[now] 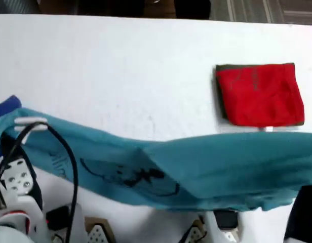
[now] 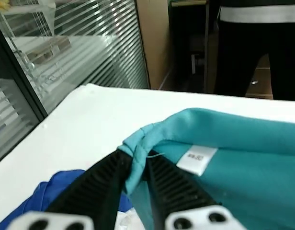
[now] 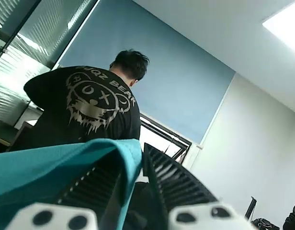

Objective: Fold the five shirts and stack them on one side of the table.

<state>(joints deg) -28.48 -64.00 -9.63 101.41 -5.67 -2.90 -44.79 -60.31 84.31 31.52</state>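
While aloft, left end effector (image 2: 136, 163) and right end effector (image 3: 134, 155) both tight on teal shirt (image 1: 222, 167).

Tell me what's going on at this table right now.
Both arms hold one teal shirt, stretched between them across the near side of the table. The left gripper is clamped on its collar edge beside the white label, and the right gripper on another edge. A folded red shirt lies at the far right, with a darker layer showing under it. A blue shirt lies at the left edge.
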